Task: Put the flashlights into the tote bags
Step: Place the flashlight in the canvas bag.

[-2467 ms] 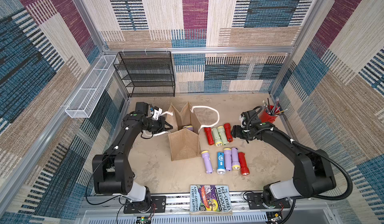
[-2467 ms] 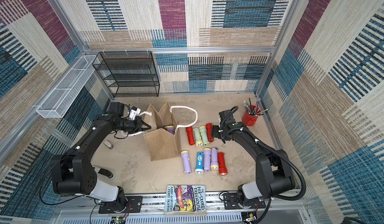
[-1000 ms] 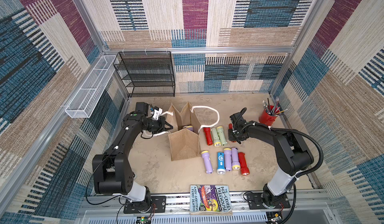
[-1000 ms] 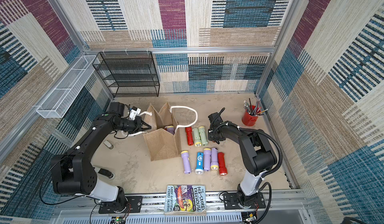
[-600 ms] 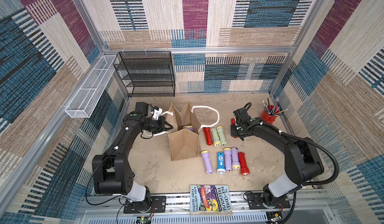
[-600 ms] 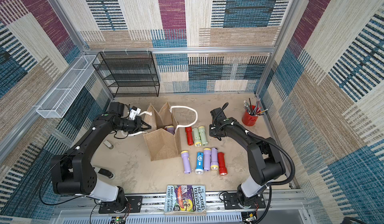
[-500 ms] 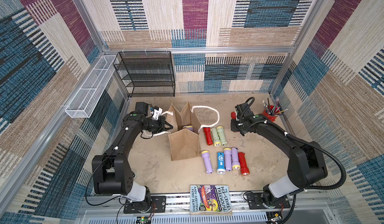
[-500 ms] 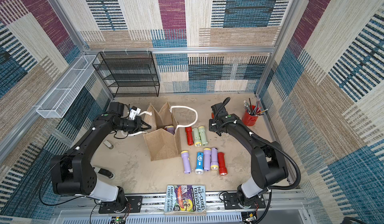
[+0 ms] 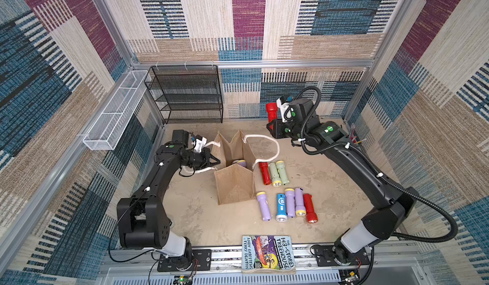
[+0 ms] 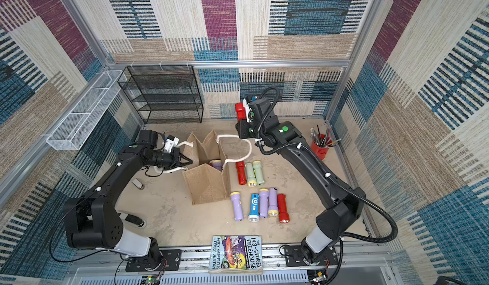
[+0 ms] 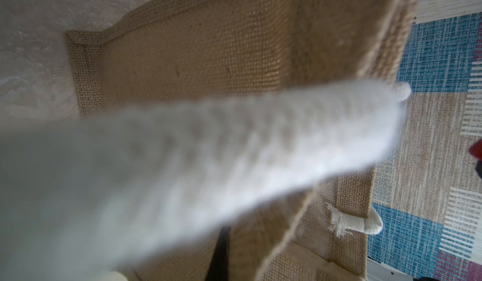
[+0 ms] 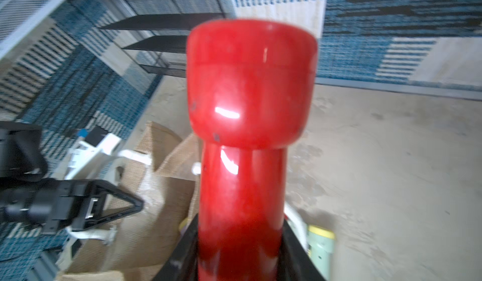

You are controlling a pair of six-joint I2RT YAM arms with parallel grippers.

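My right gripper (image 9: 274, 127) (image 10: 242, 129) is shut on a red flashlight (image 9: 271, 111) (image 12: 250, 110), held head-up in the air behind and to the right of the tan burlap tote bag (image 9: 234, 183) (image 10: 209, 183). A lilac flashlight (image 9: 240, 162) lies inside the bag. To the right of the bag lie a red (image 9: 264, 173) and two pale green flashlights (image 9: 277, 173), and nearer the front lilac (image 9: 263, 205), blue (image 9: 281, 207) and red (image 9: 309, 208) ones. My left gripper (image 9: 213, 162) (image 10: 188, 162) reaches through a white rope handle (image 11: 182, 162) and is shut on the bag's left wall.
A black mesh rack (image 9: 185, 95) stands at the back left, with a white wire basket (image 9: 116, 111) on the left wall. A red cup of pencils (image 10: 320, 147) sits at the right. A book (image 9: 267, 253) lies on the front edge. Small loose items (image 10: 137, 183) lie under the left arm.
The right gripper has lifted a red flashlight off the table beside the pale green ones and carried it up and toward the back. The left arm has not moved.
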